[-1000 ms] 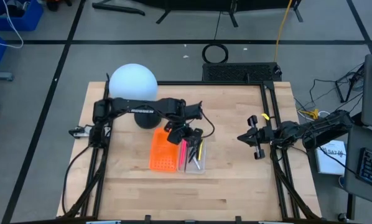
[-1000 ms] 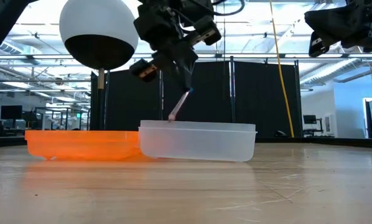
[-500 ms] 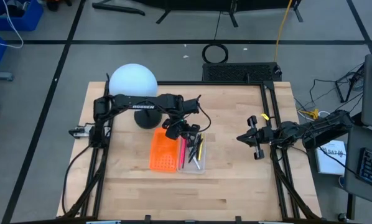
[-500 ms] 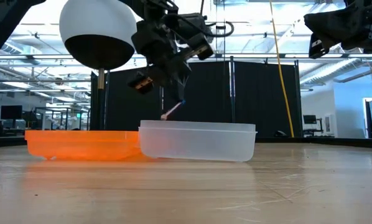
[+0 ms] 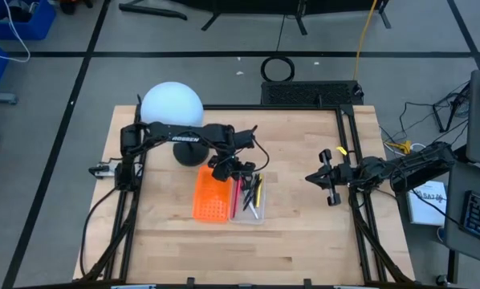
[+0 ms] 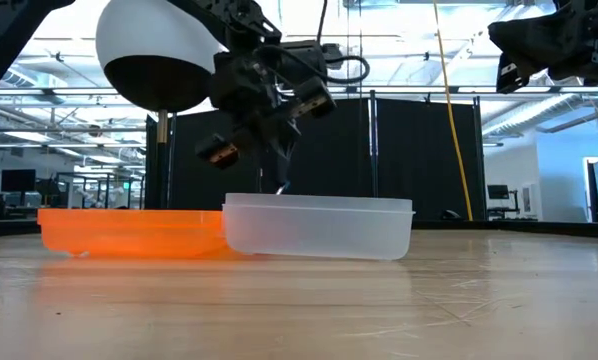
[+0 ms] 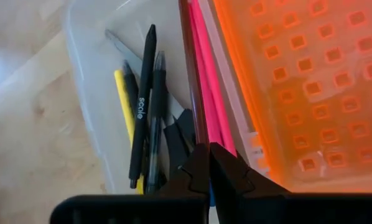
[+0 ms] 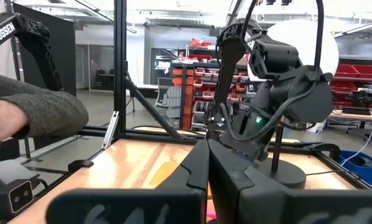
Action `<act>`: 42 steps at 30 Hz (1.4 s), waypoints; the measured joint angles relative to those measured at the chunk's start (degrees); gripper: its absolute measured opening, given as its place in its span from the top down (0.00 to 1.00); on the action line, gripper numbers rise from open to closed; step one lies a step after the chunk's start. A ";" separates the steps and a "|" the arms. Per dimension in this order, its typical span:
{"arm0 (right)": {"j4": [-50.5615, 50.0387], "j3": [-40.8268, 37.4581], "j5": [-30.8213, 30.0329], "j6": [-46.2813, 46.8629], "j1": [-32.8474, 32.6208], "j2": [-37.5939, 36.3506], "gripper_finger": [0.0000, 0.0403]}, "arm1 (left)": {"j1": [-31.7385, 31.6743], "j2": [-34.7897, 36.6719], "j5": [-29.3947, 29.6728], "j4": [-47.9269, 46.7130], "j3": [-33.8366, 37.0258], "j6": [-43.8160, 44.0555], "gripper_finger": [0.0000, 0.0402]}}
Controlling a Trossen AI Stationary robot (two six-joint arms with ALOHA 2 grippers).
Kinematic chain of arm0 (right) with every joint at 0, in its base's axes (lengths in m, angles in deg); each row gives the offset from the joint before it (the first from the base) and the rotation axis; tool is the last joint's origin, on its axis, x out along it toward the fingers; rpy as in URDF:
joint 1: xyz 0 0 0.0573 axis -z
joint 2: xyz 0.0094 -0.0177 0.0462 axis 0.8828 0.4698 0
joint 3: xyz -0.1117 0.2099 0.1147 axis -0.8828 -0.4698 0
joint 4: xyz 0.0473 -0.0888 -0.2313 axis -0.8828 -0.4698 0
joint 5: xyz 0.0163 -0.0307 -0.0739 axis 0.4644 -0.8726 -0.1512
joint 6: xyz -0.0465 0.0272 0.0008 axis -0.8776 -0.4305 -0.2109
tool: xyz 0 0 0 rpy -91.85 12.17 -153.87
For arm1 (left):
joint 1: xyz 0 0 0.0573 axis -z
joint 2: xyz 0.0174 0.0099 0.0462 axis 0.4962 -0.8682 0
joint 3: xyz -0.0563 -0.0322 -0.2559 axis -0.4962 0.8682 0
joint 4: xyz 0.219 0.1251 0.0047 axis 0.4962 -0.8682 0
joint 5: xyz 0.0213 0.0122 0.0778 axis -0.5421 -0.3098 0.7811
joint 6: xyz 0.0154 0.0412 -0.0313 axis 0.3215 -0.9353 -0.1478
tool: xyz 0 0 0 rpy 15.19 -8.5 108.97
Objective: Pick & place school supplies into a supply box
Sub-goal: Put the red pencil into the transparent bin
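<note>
Left wrist view: 2 pink pens (image 7: 206, 93), 1 yellow pencil (image 7: 125, 99), clear tray (image 7: 93, 81).

The supply box (image 5: 252, 210) sat mid-table, pens (image 5: 250, 195) inside; its gridded panel (image 5: 209, 197) adjoined it on the left, the globe lamp (image 5: 172, 107) behind, the left gripper (image 5: 235, 169) overhead.

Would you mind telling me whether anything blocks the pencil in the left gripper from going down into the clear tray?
Nothing visible does. The left gripper holds a dark red-brown pencil directly over the open clear tray, beside the pens already lying inside.
</note>
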 joint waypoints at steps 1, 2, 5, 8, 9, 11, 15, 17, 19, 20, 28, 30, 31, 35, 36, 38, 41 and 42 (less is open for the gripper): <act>-0.02 0.00 -0.02 0.00 0.00 0.12 1.00 | 0.00 0.00 0.03 1.04 0.44 0.27 0.99; -0.06 0.02 -0.02 0.06 0.00 0.22 1.00 | 0.00 0.00 0.03 1.75 0.75 0.39 0.99; 0.00 0.01 -0.02 0.13 0.00 0.54 1.00 | -0.20 0.00 0.13 3.67 1.84 0.43 0.98; -0.02 0.01 -0.02 0.52 -0.01 0.90 1.00 | -0.48 0.00 0.33 6.00 3.29 0.26 0.97; -0.02 0.00 -0.04 0.55 -0.01 0.97 1.00 | -0.62 0.00 0.42 6.19 3.54 0.24 0.98; -0.04 0.00 -0.04 0.55 -0.02 0.99 1.00 | -0.68 0.01 0.49 6.68 3.97 0.33 0.99; -0.04 0.00 -0.04 0.55 0.00 0.99 1.00 | -0.68 0.04 0.51 7.90 4.95 1.31 0.96; -0.02 0.01 -0.03 0.55 0.00 0.99 1.00 | -0.68 0.04 0.53 7.94 5.08 1.38 0.94; -0.02 0.01 -0.04 0.95 0.00 0.99 1.00 | -0.66 0.04 0.55 8.01 5.08 2.34 0.93; -0.02 0.00 -0.04 1.35 0.00 0.99 1.00 | -0.67 0.04 0.55 8.04 5.08 2.91 0.93; -0.02 0.00 -0.04 1.86 0.00 0.99 1.00 | -0.38 0.04 2.53 8.95 5.08 7.75 0.93; -0.02 0.01 -0.04 1.86 0.00 0.99 1.00 | -0.20 0.04 2.94 9.04 5.08 9.36 0.91; -0.03 0.01 -0.03 1.86 0.00 0.99 1.00 | -0.01 0.04 3.15 9.05 5.08 10.00 0.90; -0.02 0.01 -0.02 2.08 0.00 0.99 1.00 | 0.51 0.04 3.50 9.20 5.08 11.48 0.82; -0.02 0.02 -0.02 2.08 -0.02 0.99 1.00 | 0.62 0.04 3.50 9.42 5.08 11.84 0.80; -0.02 0.00 -0.02 2.08 0.00 0.99 1.00 | 0.74 0.04 3.51 10.23 5.08 12.74 0.77; -0.02 0.01 -0.02 2.08 0.00 0.99 1.00 | 0.83 0.04 3.93 11.55 5.06 13.84 0.71; -0.02 0.01 0.02 2.08 -0.01 0.99 1.00 | 0.85 0.04 4.71 11.73 5.06 13.52 0.70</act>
